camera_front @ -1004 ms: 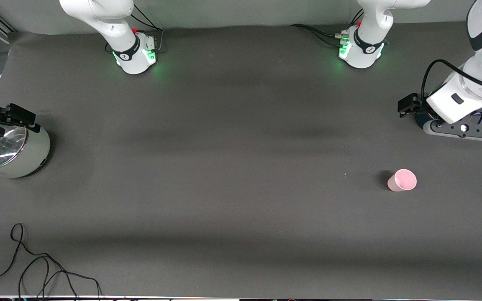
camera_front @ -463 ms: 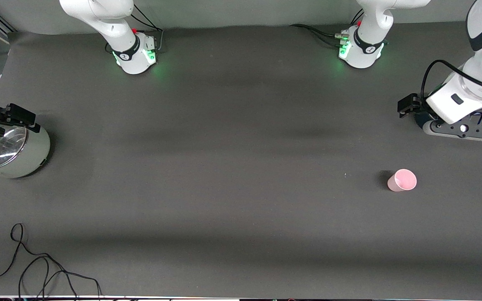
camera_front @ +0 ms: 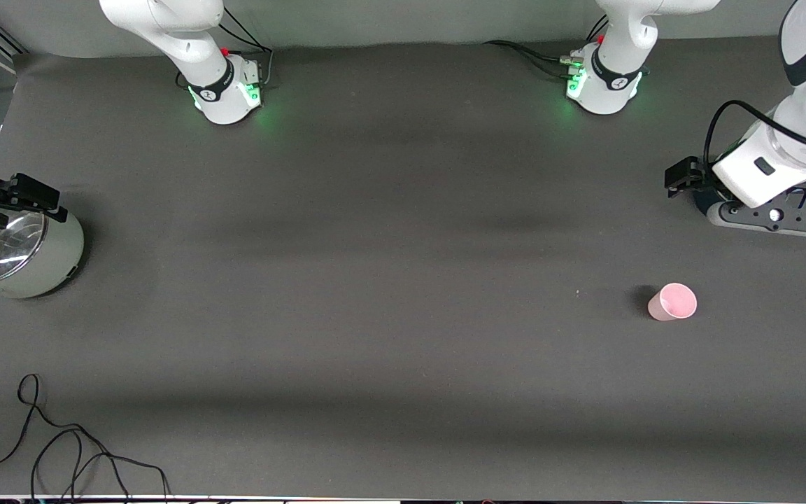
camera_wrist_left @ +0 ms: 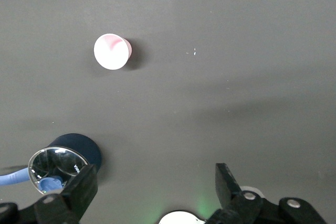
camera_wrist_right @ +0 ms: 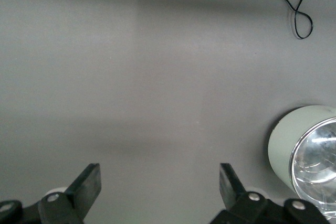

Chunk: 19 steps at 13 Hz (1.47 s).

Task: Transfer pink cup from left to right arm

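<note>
On the dark grey table (camera_front: 389, 280), toward the left arm's end, the small pale-pink tapered plastic cup (camera_front: 672, 302) stands upright, mouth up, ungrasped. No step is complete: pickup, handover and release remain. The left gripper (camera_wrist_left: 155, 192) hovers spread and empty, well apart from it. The right gripper (camera_wrist_right: 160, 192) waits, also spread, beside the lidded grey-green pot (camera_front: 22, 255).

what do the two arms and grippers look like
Both arms are white with dark joint bands and green-lit bases. The left arm carries a looping black cable; its left gripper has black fingers with silver screws. The right gripper looks alike.
</note>
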{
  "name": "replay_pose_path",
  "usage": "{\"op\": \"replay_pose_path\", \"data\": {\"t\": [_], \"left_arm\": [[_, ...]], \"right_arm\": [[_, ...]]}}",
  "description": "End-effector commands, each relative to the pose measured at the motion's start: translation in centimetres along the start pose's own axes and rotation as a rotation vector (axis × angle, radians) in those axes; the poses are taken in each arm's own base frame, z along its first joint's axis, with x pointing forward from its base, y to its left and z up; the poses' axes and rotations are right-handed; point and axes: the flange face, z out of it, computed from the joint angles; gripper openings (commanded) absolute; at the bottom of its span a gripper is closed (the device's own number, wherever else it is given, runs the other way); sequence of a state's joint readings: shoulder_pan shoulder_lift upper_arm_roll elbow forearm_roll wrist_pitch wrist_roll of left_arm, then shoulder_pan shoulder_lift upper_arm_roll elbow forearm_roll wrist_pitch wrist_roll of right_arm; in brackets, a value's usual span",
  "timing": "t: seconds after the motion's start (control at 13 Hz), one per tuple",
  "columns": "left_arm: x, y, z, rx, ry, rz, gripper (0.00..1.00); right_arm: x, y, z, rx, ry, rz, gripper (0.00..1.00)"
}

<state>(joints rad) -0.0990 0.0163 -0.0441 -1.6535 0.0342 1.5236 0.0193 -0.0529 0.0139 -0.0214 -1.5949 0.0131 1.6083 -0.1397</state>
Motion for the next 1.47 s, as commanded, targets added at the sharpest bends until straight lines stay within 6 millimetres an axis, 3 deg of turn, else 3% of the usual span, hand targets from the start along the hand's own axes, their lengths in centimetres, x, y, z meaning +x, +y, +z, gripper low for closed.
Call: {"op": "replay_pose_path", "data": {"t": [0.0,0.54,0.69,0.93,1.16,1.39], "left_arm": [[0.0,0.0,-0.3,-0.01,-0.01,-0.004,1.0],[-0.1,-0.6,0.2,-0.012,-0.024,-0.007,1.0],[-0.2,-3.0,0.3,-0.022,-0.025,0.111,1.0],[-0.5,-9.1,1.3,-0.045,-0.022,0.323,0.99],[-0.3,-13.4,2.5,-0.073,0.01,0.513,0.99],[0.6,-19.2,6.4,-0.185,0.092,0.69,0.99]], "right_arm": [[0.2,0.3,-0.4,-0.017,0.006,-0.012,1.0],[0.2,0.2,-0.4,-0.017,0.007,-0.013,1.0],[0.2,0.2,-0.5,-0.016,0.009,-0.013,1.0],[0.2,0.2,-0.5,-0.016,0.009,-0.013,1.0],[0.2,0.2,-0.5,-0.016,0.011,-0.012,1.0],[0.3,0.2,-0.7,-0.017,0.014,-0.012,1.0]]}}
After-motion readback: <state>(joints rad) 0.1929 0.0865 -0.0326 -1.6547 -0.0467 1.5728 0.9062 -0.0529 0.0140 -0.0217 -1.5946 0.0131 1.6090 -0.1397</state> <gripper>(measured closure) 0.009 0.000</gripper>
